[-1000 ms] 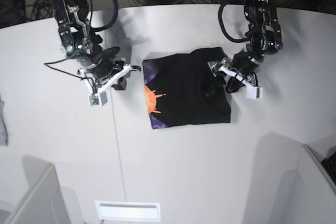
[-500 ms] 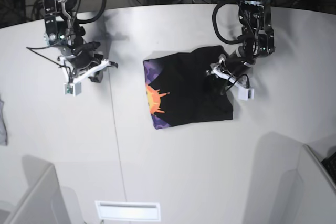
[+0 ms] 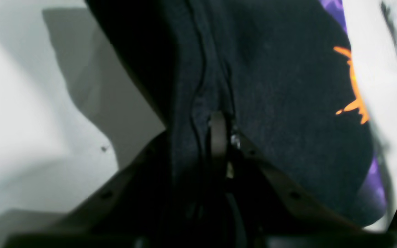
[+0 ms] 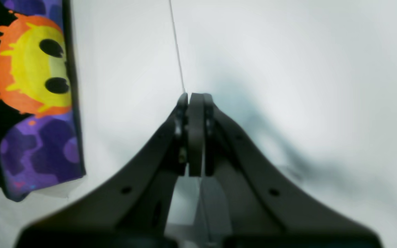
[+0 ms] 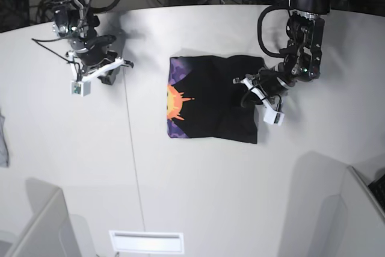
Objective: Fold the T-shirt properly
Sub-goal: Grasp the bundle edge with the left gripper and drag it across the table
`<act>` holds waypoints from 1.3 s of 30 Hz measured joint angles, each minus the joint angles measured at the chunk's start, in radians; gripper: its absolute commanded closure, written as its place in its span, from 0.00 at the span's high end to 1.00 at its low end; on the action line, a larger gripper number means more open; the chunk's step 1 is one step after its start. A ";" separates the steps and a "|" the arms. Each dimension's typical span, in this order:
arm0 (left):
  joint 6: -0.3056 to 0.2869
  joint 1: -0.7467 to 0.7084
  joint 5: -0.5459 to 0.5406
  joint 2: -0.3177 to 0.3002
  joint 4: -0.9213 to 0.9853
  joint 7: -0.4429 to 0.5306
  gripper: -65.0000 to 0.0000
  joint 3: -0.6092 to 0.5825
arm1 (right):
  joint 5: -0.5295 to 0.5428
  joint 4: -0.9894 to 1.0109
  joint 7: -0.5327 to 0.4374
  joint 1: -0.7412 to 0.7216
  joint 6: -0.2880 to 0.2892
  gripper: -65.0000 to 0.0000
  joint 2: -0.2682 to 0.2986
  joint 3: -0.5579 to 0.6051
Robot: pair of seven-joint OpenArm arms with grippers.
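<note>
I see the black cloth T-shirt with the orange sun print [image 5: 210, 105] lying folded near the middle of the white tabletop [image 5: 198, 197]. My left tool [image 3: 219, 134] sits at the shirt's right edge, its jaws narrowed on a ridge of black fabric; the wrist view is blurred, but it looks pinched. My right tool [image 4: 193, 103] hangs over bare tabletop well left of the shirt, jaws pressed together, holding nothing.
</note>
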State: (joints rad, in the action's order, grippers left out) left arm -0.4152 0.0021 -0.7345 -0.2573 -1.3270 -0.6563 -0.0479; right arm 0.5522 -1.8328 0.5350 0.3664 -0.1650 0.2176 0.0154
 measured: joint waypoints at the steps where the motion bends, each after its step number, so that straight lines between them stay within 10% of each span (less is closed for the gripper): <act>1: 0.000 0.011 -0.001 -0.016 0.003 0.006 0.00 -0.025 | 0.003 0.000 0.000 0.003 0.001 0.00 -0.009 -0.009; 10: 0.001 0.171 0.000 -0.164 0.010 0.009 0.00 -0.369 | 0.000 0.000 0.000 0.045 0.000 0.00 -0.096 -0.134; 29: -0.003 0.590 0.007 -0.209 0.050 0.000 0.00 -1.020 | 0.001 0.000 -0.005 0.081 0.000 0.00 -0.195 -0.272; 39: -0.200 0.616 0.306 -0.119 0.048 0.012 0.00 -1.058 | -0.002 0.000 -0.009 0.091 0.000 0.00 -0.215 -0.275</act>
State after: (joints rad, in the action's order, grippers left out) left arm -0.6155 0.6186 -0.4290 -0.3759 -1.2789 -0.6445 -1.1057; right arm 0.5503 -1.8328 0.5259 0.4576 -0.1650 0.0025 -0.2592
